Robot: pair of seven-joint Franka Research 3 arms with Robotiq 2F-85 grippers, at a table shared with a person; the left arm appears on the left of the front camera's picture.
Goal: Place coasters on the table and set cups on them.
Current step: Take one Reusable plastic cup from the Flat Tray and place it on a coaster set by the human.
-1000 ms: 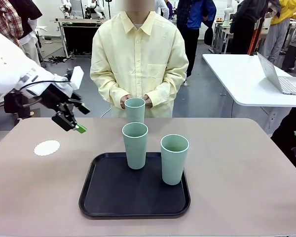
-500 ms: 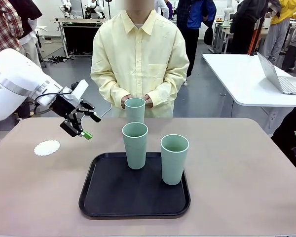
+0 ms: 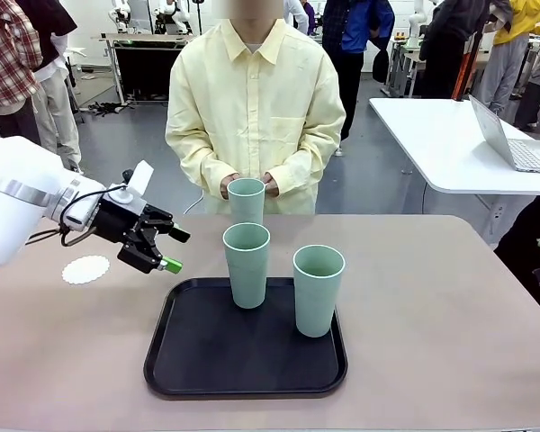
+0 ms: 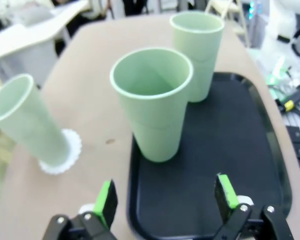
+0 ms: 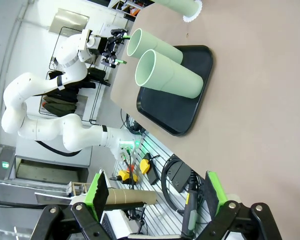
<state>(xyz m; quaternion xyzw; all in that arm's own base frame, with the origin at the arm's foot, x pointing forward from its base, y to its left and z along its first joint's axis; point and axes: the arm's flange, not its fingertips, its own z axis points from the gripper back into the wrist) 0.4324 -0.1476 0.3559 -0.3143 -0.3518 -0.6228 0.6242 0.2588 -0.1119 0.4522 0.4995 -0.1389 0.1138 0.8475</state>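
Beige table [image 3: 450,315], black tray [image 3: 207,355] — two cups [image 3: 246,265] upright, left tool [image 3: 174,250] spread wide

A black tray [image 4: 230,150] lies just beyond the fingers of the left gripper [image 4: 164,184]. Its near rim sits between their tips, and it reaches farther past the right-hand finger. In the front view, a person in a pale yellow shirt [image 3: 252,108] stands beyond the tray. A white table [image 3: 432,135] with an open laptop [image 3: 517,144] stands well apart from those fingers. A cardboard tube [image 5: 132,196] and dark cables [image 5: 177,175] show between the fingers of the right gripper [image 5: 155,176].
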